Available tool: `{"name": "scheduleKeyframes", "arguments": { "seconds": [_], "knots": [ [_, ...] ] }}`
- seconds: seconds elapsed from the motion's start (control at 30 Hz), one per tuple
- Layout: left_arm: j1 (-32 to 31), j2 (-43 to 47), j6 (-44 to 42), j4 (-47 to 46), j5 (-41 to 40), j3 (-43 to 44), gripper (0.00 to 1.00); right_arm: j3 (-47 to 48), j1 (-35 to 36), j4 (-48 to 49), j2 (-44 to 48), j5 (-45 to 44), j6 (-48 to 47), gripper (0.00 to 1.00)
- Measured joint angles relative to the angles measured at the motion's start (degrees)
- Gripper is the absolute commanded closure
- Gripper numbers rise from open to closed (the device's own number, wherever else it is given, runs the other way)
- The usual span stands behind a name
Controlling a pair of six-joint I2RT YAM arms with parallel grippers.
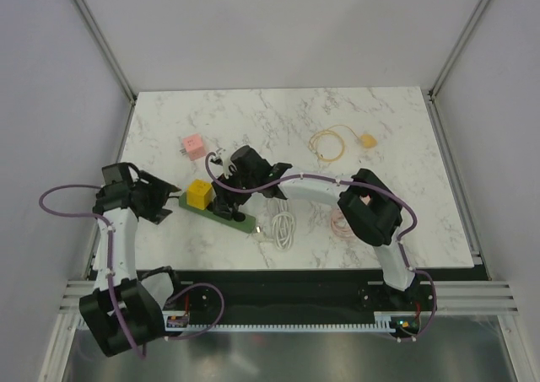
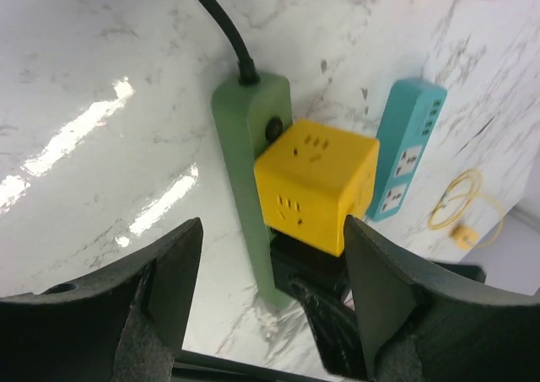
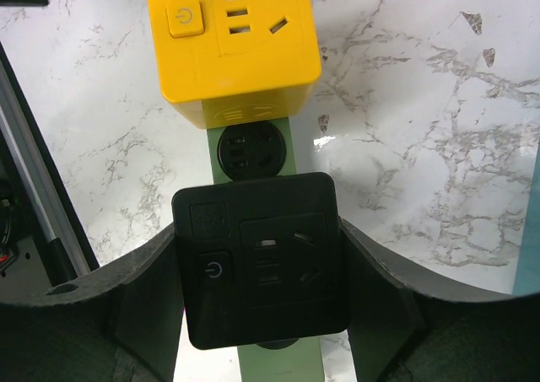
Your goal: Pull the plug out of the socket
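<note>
Right wrist: right end effector (image 3: 261, 314) clenched on power-icon black plug (image 3: 261, 255); left end effector (image 2: 272, 226) released.

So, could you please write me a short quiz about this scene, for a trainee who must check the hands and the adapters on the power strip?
1. Which thing stands between the fingers of the right hand? A) a pink block B) the black square plastic adapter C) a white cable
2. True or false: the yellow cube-shaped plastic adapter is plugged into the long green plastic power strip.
3. Fill the gap: the left hand is ____ and touches nothing.
Key: 1 B; 2 true; 3 open.
</note>
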State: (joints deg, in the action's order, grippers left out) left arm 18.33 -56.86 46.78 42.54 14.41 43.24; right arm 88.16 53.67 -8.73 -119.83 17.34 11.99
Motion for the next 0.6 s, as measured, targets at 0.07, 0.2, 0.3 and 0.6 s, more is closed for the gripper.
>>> {"name": "scheduleKeyframes", "arguments": {
  "seconds": [0.07, 0.2, 0.3, 0.6],
  "knots": [
    [5.01, -2.99, 1.27, -2.16, 2.8, -1.22, 0.27, -0.5, 0.02, 0.26, 0.28, 0.26, -0.02, 1.0],
    [7.5, -7.26, 2.8, -4.9, 5.33, -2.86, 0.29, -1.16, 0.0, 1.07, 0.52, 0.79, -0.02, 1.0],
    [7.48, -8.87, 3.32, -7.17, 6.1, -3.63, 0.31, -1.29, -0.02, 1.38, 0.52, 1.11, 0.02, 1.0],
    [7.37, -9.64, 3.32, -12.66, 6.49, -7.78, 0.28, -1.57, -0.22, 1.84, 0.52, 2.19, 0.26, 1.0]
  ]
}}
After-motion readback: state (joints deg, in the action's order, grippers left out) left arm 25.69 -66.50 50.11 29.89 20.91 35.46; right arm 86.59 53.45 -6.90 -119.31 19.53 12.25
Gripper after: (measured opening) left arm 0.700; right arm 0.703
